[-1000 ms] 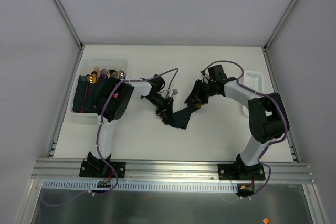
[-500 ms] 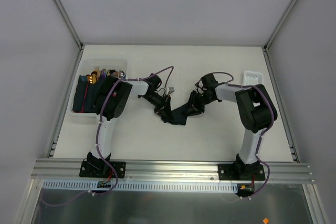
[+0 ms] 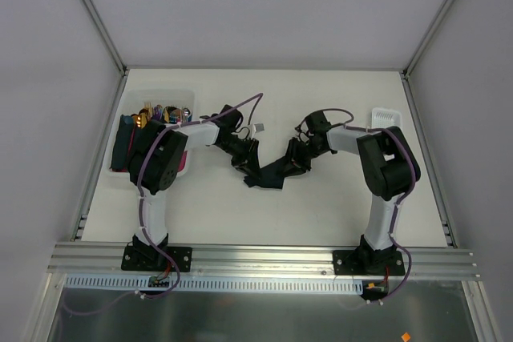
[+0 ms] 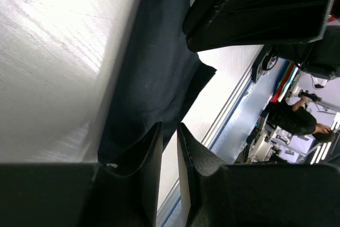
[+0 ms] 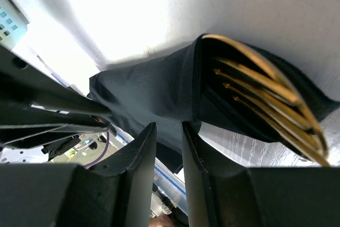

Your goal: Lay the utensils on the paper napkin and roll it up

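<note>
**Top view.** Since one second ago the right arm's elbow has swung in from the right edge of the table [image 3: 321,222]. The left arm has drawn back toward the white bin [image 3: 160,92], and the paper napkin [image 3: 272,175] is still in a bundle. It lies at mid-table, its long axis running left-near to right-far, between the left gripper [image 3: 244,158] and the right gripper [image 3: 295,162]. The bin, in the far-left corner, holds cutlery and folded napkins. A white slotted tray [image 3: 386,116] sits near the right edge. Both arms crowd the bundle.

**Left wrist view.** The left gripper [image 4: 169,126] shows a narrow, lit gap with nothing in it. The napkin [image 4: 154,67] lies just behind the fingertips.

**Right wrist view.** The utensils [image 5: 255,59] lie inside the napkin [image 5: 149,94], gold fork tines showing at its open end. The right gripper [image 5: 169,126] stands narrowly parted with dark paper in the gap — whether it pinches the paper cannot be determined.
</note>
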`<state>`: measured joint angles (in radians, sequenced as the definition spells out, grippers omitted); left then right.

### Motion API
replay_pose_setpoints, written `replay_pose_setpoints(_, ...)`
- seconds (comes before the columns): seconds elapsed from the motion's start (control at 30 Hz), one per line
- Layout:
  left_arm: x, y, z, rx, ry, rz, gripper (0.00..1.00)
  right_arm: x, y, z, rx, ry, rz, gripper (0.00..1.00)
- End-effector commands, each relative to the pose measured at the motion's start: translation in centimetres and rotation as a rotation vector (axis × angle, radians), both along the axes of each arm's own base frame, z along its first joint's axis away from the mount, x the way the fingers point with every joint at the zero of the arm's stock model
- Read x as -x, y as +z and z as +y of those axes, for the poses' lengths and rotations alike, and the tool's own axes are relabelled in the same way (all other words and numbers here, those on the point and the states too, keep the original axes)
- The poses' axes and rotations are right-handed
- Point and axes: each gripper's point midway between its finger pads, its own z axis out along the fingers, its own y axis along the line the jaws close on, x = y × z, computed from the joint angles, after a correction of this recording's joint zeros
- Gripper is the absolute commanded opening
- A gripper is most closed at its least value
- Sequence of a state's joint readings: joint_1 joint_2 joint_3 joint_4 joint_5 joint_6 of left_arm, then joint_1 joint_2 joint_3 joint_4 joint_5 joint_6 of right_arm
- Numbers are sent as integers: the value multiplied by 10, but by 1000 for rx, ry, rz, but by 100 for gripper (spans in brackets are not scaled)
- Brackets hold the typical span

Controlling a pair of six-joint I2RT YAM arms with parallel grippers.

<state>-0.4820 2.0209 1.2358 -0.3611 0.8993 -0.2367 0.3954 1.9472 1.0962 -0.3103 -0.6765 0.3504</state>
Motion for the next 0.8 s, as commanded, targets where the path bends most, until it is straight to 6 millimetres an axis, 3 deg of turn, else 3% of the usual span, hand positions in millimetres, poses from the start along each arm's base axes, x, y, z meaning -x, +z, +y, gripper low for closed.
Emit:
replay_pose_setpoints(0.0, -7, 18, 3, 24, -17, -78, 17, 10, -33, -20, 143, 21, 23, 30)
replay_pose_setpoints(0.13, 5, 12, 2, 27, -46, -55, 17, 8, -33, -21, 146, 16, 24, 30)
replay_pose_setpoints(0.37, 26, -26, 14, -49, -47, 51, 13, 7, -31, -21, 155, 20, 23, 30)
replay_pose_setpoints(0.57, 25, -57, 30, -91, -8, 137, 6, 4, -29, -22, 160, 26, 16, 30)
replay_pose_setpoints(0.7, 24, -66, 34, -67, -3, 175, 2, 2, -23, -20, 139, 37, 0, 29)
replay_pose_setpoints(0.77, 23, -67, 33, -34, -2, 200, 1, -4, -9, -16, 110, 44, -50, 29)
